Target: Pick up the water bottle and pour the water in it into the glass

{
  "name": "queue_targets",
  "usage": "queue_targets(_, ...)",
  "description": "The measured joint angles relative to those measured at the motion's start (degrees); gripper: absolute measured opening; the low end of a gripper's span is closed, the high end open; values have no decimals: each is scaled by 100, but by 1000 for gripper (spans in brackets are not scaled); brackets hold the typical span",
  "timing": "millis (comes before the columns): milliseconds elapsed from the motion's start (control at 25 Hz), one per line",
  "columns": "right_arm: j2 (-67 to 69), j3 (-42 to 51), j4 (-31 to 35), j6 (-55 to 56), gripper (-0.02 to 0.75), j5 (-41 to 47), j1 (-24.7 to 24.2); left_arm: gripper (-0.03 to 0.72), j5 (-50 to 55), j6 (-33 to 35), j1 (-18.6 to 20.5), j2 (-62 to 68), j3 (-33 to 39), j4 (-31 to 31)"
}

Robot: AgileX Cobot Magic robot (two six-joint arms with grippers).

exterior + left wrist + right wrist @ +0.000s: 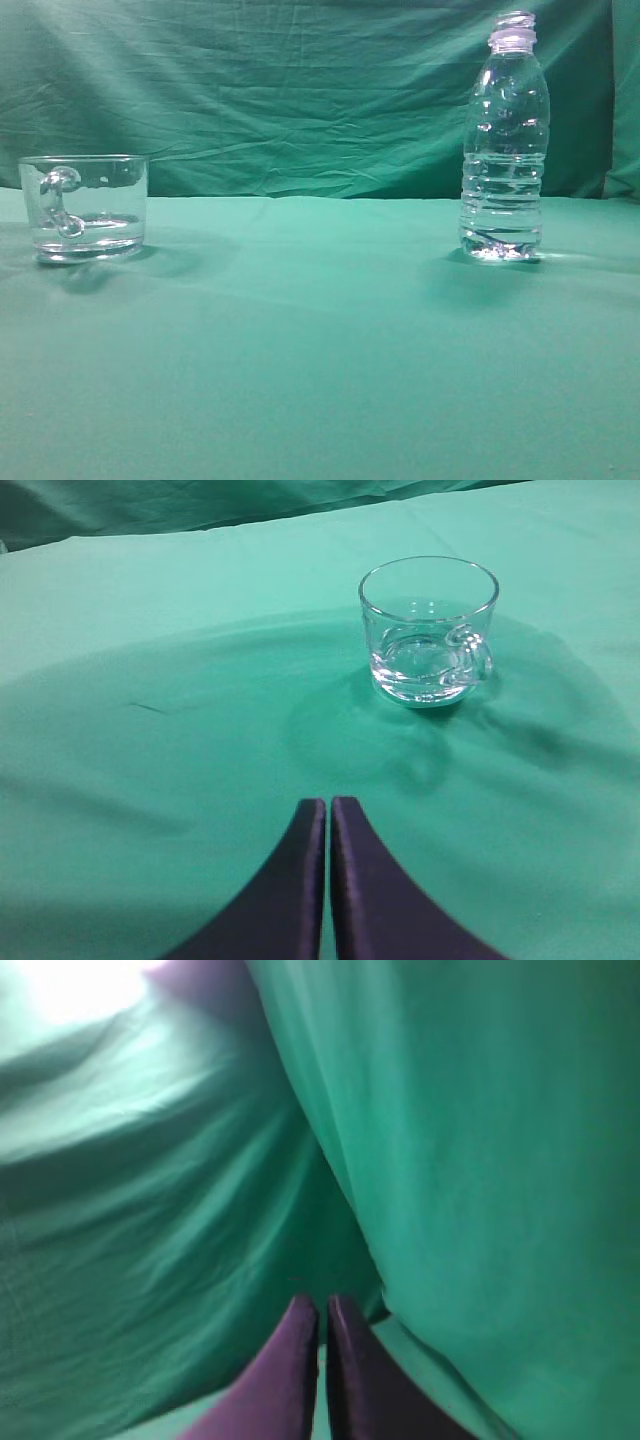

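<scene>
The water bottle [504, 140] stands upright at the right of the exterior view, uncapped, with a lilac neck ring and a little clear water at its bottom. The glass [88, 207], a short clear mug with a handle, stands at the left; it also shows in the left wrist view [428, 630], with a little water at its bottom. My left gripper [328, 802] is shut and empty, well short of the glass. My right gripper [322, 1302] is shut and empty, facing only green cloth; the bottle is out of that view. Neither gripper shows in the exterior view.
A green cloth [320, 350] covers the table and a wrinkled green backdrop [280, 90] hangs behind it. Open cloth lies between the glass and the bottle. The right wrist view shows folds of the backdrop [150, 1210].
</scene>
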Motion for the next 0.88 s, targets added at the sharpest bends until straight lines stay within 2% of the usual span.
queue_targets(80, 0, 202, 570, -812, 0, -30, 0, 0, 0, 0, 0, 0, 0, 0)
queue_targets(160, 0, 350, 1599, -2491, 0, -143, 0, 0, 0, 0, 0, 0, 0, 0)
queue_targets(200, 0, 433, 2952, -4448, 0, -188, 0, 0, 0, 0, 0, 0, 0, 0)
queue_targets(280, 0, 471, 4645, -6660, 0, -80, 0, 0, 0, 0, 0, 0, 0, 0)
queue_targets(400, -161, 520, 6802, -9398, 0, 505, 0, 0, 0, 0, 0, 0, 0, 0)
queue_targets(440, -283, 585, 7274, -10045, 0, 729, 0, 0, 0, 0, 0, 0, 0, 0)
queue_targets(560, -852, 910, 7836, -10802, 0, 1021, 0, 0, 0, 0, 0, 0, 0, 0)
queue_targets(880, -2272, 2030, 7987, -10859, 0, 1134, 0, 0, 0, 0, 0, 0, 0, 0)
